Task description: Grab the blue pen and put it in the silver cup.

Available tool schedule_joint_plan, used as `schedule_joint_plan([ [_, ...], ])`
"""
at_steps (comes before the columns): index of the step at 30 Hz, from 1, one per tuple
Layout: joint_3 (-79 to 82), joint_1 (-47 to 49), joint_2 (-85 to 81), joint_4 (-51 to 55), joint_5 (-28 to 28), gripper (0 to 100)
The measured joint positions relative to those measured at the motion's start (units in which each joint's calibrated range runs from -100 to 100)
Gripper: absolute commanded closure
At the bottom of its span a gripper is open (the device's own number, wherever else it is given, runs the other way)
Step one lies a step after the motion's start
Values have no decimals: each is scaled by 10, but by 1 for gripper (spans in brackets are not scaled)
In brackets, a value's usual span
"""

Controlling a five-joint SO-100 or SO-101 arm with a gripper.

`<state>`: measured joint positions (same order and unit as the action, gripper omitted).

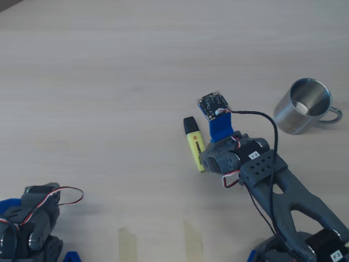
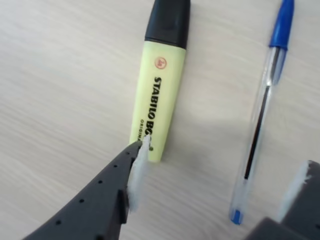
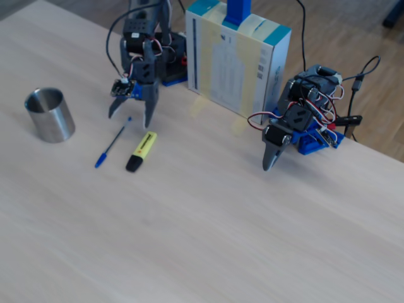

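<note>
In the wrist view the gripper is being held wide apart just above the table, one finger low at the left and the other at the lower right corner. The pen's plug end is being framed in the gap, nearer the right finger. The left fingertip is being carried over the butt of the highlighter (touching or just above it cannot be told). The pen is lying flat, blue cap pointed away, only a short way from the highlighter beside it; that spacing is not giving the spread fingers room to straddle the barrel alone.

From the fixed view the same spread is being shown: the gripper is being pointed downward over the near end of the pen, with the highlighter just right of it. Nothing is being held yet. The pinch is judged to be the step in hand, and a slight shift off the highlighter is probably being called for, lest both be caught.

Farther off, the cup is being left upright and open-mouthed at the left, well apart from the pen. In the overhead view the cup is being shown empty, its handle turned away from the arm, while the pen is being hidden under the wrist. A second arm is parked idle at the right.
</note>
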<state>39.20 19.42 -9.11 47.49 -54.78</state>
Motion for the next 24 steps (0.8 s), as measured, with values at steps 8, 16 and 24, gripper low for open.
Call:
schedule_joint_plan([
  [8, -76, 16, 116, -27, 1, 57],
  [16, -150, 15, 177, -27, -1, 57],
  [24, -156, 3, 180, -27, -1, 57],
])
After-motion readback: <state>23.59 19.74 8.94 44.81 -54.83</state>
